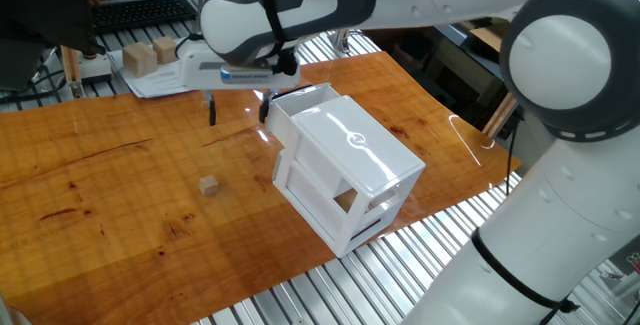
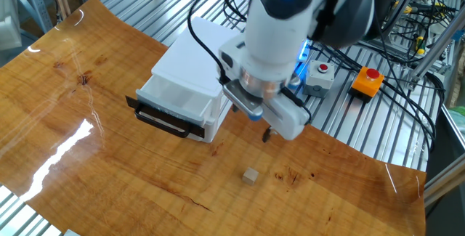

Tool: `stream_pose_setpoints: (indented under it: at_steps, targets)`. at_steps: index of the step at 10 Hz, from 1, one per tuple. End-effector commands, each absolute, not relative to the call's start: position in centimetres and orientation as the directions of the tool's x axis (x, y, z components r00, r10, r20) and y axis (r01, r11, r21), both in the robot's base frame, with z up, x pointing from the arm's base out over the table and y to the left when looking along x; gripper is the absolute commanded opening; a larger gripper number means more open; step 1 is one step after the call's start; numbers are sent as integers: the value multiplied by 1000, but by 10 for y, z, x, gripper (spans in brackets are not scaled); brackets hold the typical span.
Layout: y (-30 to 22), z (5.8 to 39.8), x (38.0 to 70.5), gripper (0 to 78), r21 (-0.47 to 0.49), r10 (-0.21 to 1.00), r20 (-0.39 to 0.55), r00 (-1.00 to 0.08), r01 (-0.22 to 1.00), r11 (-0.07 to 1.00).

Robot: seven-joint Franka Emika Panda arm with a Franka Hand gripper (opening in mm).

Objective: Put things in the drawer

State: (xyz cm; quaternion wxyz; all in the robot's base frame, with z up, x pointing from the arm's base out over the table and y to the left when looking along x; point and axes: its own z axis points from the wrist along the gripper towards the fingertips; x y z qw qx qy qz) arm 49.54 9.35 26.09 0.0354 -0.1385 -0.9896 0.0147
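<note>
The small light-tan wooden cube [image 1: 208, 186] lies alone on the wooden table; it also shows in the other fixed view [image 2: 251, 176]. The white cabinet [image 1: 352, 160] stands at the table's right side. Its drawer [image 2: 176, 105] is pulled out, its black handle [image 2: 161, 120] faces the open table, and the inside looks empty. My gripper [image 1: 236, 111] is open and empty. It hovers above the table just beside the drawer's front, between drawer and cube. In the other fixed view only one fingertip [image 2: 267, 135] shows fully, above and a little right of the cube.
Two larger pale wooden blocks [image 1: 141, 60] sit on papers [image 1: 175, 77] at the table's far edge, with a keyboard [image 1: 140, 10] behind. Beyond the table edge are a grey button box [image 2: 320, 78], an orange one [image 2: 367, 81] and cables.
</note>
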Motion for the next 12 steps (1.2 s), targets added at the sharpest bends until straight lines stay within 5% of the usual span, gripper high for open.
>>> stream_pose_setpoints:
  at_steps: [1,12]
  targets:
    - [115,239,504,774,-21,290,52,-956,289,957]
    - [130,214,512,774,-8,291,38,-956,290,957]
